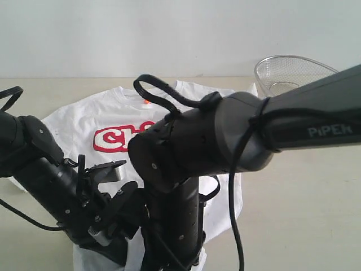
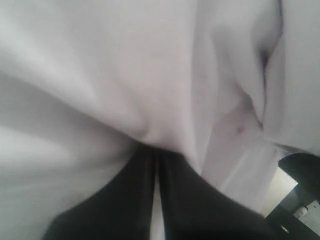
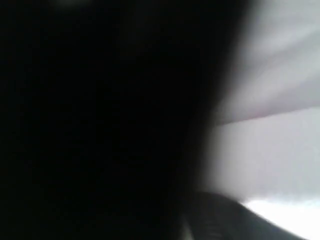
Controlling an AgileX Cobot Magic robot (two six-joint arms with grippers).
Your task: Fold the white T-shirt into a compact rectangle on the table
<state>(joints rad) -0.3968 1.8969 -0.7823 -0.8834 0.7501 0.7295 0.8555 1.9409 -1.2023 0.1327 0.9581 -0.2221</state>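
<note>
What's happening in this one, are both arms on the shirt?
The white T-shirt lies spread on the table, red lettering up, not yet folded compact. Both arms are low at its near hem. The left fingers are shut on bunched cloth. The right arm has a wrist camera too dark to show a grip.

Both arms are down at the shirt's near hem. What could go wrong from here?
The left gripper is pinched shut on a bunch of the white T-shirt; the right wrist view is too dark to show a matching grip, so a lift could skew the fold. The left arm and right arm sit crowded together over the hem and might collide.
</note>
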